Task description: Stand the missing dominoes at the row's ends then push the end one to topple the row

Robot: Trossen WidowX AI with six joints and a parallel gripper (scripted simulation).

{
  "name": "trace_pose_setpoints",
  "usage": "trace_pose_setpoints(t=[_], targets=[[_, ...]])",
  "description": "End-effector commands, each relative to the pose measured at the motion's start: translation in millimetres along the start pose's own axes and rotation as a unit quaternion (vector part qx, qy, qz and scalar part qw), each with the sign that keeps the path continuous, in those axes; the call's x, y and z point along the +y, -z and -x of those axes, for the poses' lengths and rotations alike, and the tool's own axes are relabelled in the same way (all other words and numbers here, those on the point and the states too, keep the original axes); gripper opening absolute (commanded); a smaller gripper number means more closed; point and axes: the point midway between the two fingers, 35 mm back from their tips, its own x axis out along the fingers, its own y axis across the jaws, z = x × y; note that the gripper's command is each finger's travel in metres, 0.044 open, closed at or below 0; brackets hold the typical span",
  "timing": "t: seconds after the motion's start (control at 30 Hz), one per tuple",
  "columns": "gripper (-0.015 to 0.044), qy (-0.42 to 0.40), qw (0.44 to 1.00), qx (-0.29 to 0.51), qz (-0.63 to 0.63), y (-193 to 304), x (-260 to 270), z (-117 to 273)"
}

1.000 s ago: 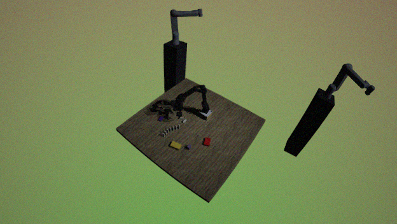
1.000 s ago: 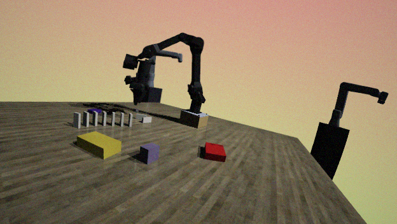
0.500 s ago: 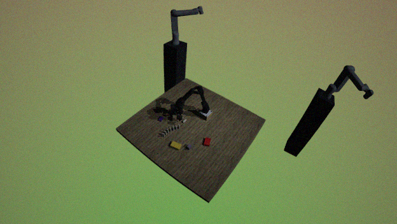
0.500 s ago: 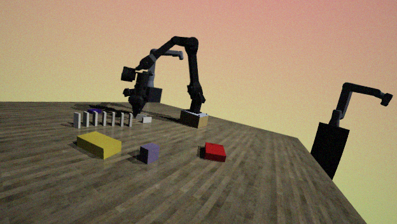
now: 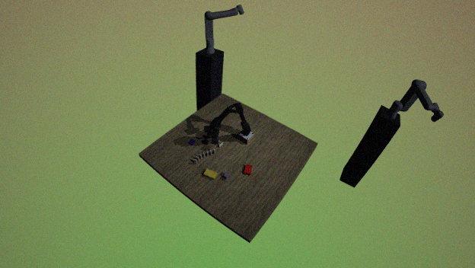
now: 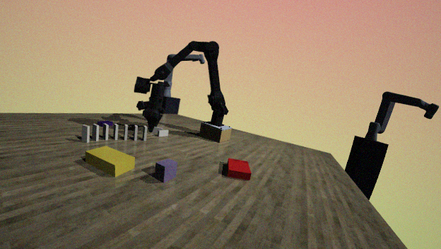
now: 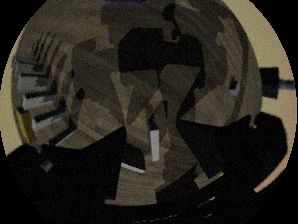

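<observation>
A row of several white dominoes [image 5: 202,154] [image 6: 106,131] [image 7: 36,101] stands upright and evenly spaced, left of my gripper. Two loose white dominoes lie on the table past the row's right end: one domino [image 6: 162,133] shows its pale side in the exterior view, with the other partly behind it. In the wrist view one loose domino [image 7: 155,145] lies between and just beyond the fingertips, and the other domino [image 7: 133,167] lies beside it, near the left finger. My gripper [image 5: 215,141] [image 6: 152,130] [image 7: 150,125] is open, pointing down, low beside the loose dominoes. It holds nothing.
A yellow block [image 5: 210,173] [image 6: 110,160] [image 7: 24,125], a light purple cube [image 5: 224,175] [image 6: 166,170] and a red block [image 5: 248,170] [image 6: 239,169] lie in front of the row. A dark purple block [image 5: 192,141] [image 6: 105,122] lies behind it. Two grey arms stand beyond the table.
</observation>
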Motion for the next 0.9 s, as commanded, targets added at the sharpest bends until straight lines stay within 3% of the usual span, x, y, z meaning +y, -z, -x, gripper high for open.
trace_pose_setpoints(t=[0.0, 0.3, 0.6, 0.87], targets=[[0.0256, 0.001, 1.000, 0.002, -0.002, 1, -1, -1], [0.0026, 0.001, 1.000, 0.002, -0.002, 1, -1, -1], [0.0026, 0.001, 1.000, 0.002, -0.002, 1, 0, 6], [0.0026, 0.001, 1.000, 0.001, -0.002, -4, 1, 96]])
